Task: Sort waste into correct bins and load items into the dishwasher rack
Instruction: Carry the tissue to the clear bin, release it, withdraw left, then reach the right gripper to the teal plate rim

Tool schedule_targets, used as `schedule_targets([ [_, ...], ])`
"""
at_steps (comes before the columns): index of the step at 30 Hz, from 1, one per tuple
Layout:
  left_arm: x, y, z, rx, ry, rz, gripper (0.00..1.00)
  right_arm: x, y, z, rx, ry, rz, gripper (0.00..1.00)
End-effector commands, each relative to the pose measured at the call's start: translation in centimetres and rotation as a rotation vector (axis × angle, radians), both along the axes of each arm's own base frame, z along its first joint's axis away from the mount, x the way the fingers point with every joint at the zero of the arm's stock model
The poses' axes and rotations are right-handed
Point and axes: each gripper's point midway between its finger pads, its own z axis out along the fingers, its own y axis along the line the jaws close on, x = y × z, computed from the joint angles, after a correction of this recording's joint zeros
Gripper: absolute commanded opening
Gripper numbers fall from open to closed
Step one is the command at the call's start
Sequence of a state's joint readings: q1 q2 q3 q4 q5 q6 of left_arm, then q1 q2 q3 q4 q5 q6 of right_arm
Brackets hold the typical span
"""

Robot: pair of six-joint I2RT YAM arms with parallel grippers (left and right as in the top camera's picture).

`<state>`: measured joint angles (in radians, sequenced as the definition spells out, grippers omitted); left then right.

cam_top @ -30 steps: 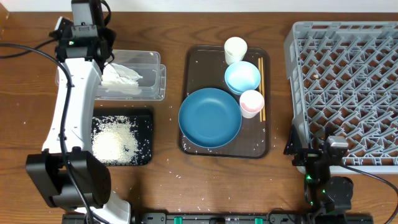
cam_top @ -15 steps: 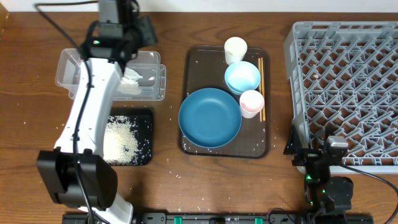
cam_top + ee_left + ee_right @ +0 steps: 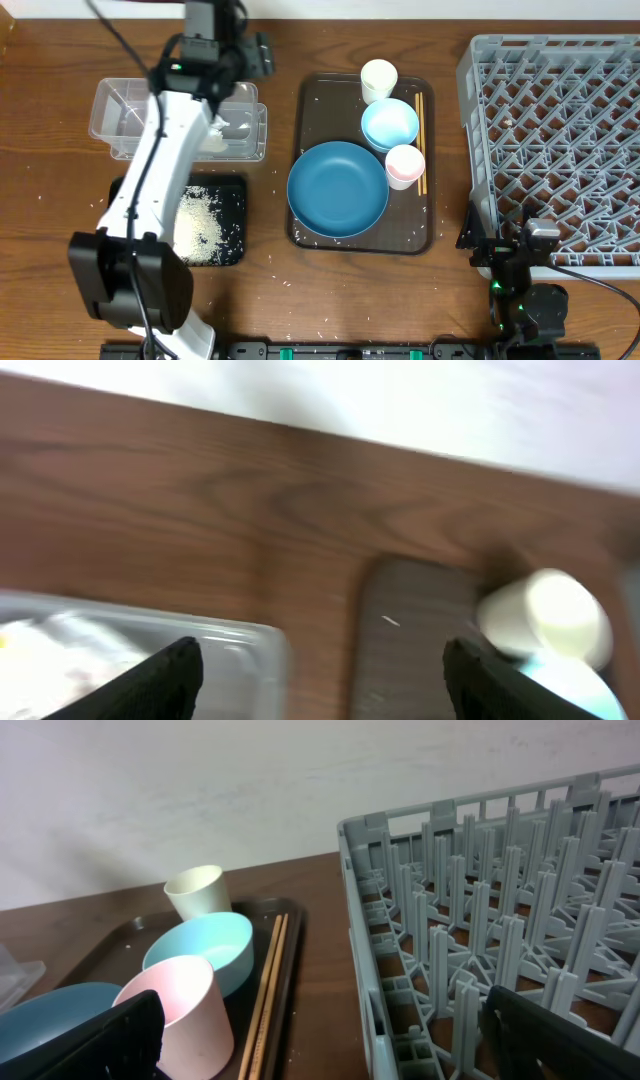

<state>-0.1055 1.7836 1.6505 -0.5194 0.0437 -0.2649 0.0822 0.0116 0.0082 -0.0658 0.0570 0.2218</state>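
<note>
Overhead, the crumpled white tissue lies inside the clear tub. The rice sits heaped in the black tray just beside it. The waste that shows therefore appears sorted by kind, paper in one bin and food scraps in the other. Stray grains dot the inside of the black tray, and the snack wrapper cannot be made out.

In the left wrist view the left gripper has its jaws wide apart with nothing between them. The tub's corner lies below and left of the jaws, with the tissue a blur at the far left. Ahead and to the right of those jaws stands the white cup, at the far end of the brown serving tray. This suggests the empty jaws are turned toward the dishes for the loading stage, though the view is smeared and finer detail is unsure.

On that serving tray the light-blue bowl, pink cup and dark-blue dish sit clustered close together. The chopsticks lie along its right edge. None of these shows in the dishwasher rack, so loading seems not yet begun.

The right gripper also has its jaws spread and empty, low by the table. The rack's near corner is just ahead and right of its jaws and the pink cup ahead and left, a spot that looks well suited to carrying items across.
</note>
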Motion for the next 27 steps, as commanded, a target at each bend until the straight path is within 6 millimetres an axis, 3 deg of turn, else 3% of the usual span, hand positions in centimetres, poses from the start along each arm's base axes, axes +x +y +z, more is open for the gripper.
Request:
schedule_targets([
  [1, -0.9, 8.1, 3.8, -0.051, -0.083, 0.307, 0.80, 0.0, -0.3, 0.0, -0.014, -0.002, -0.012, 0.99],
  [6, -4.0, 16.7, 2.9, -0.199, -0.029, 0.615, 0.81, 0.0, -0.3, 0.0, -0.014, -0.002, -0.012, 0.99],
  [7, -4.8, 17.7, 2.3, -0.222, -0.002, 0.651, 0.86, 0.0, -0.3, 0.0, -0.014, -0.002, -0.012, 0.99],
  [10, -7.6, 20.8, 0.6, -0.242, 0.086, 0.761, 0.88, 0.0, -0.3, 0.0, -0.014, -0.002, -0.012, 0.99],
  [16, -9.9, 23.4, -0.3, -0.245, 0.140, 0.838, 0.89, 0.0, -0.3, 0.0, -0.014, -0.002, -0.012, 0.99],
  [21, -10.4, 23.5, -0.7, -0.244, 0.164, 0.848, 0.89, 0.0, 0.1, 0.1, 0.011, -0.008, 0.006, 0.99],
  [25, -10.9, 23.4, -1.0, -0.243, 0.188, 0.850, 0.89, -0.3, 2.8, 0.1, 0.093, 0.003, 0.162, 0.99],
  [27, -11.0, 23.3, -1.1, -0.243, 0.196, 0.851, 0.90, -0.6, 3.9, 0.6, 0.252, 0.007, 0.220, 0.99],
])
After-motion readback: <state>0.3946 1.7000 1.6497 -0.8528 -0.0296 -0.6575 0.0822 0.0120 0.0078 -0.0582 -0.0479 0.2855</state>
